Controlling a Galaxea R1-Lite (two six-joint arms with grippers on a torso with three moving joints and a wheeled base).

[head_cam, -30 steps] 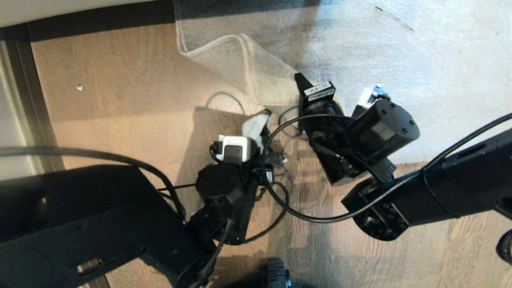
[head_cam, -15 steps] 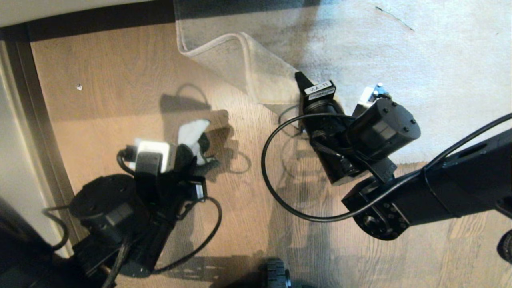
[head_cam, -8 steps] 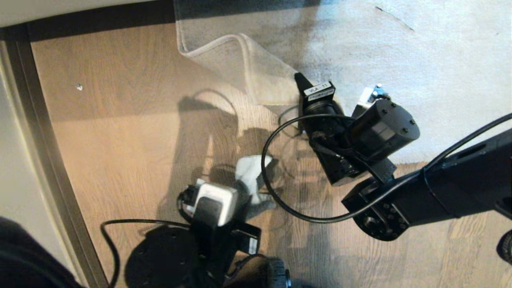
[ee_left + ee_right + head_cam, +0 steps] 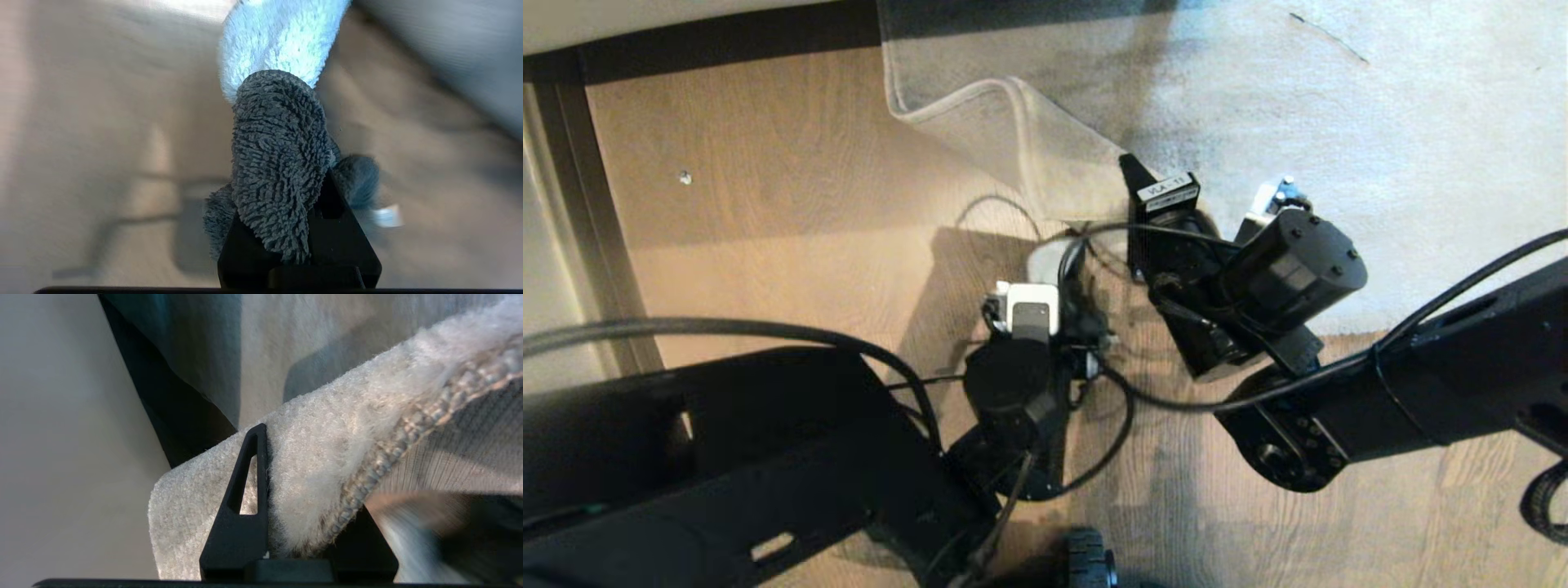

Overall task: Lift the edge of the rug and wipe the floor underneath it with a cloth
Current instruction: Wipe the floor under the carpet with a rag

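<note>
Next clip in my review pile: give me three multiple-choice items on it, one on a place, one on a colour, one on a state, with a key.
1. Where is the cloth?
A. on top of the rug
B. on the floor, beside the lifted rug edge
C. by the skirting

2. What colour is the clamped part of the cloth?
A. red
B. dark grey
C. yellow

3. What is the right hand doing?
A. hanging open
B. holding the cloth
C. shut on the rug edge

Key: B, the head view shows the cloth on planks beneath the fold; B, dark grey pile sits in the left hand; C, rug pile is pinched between its fingers.
</note>
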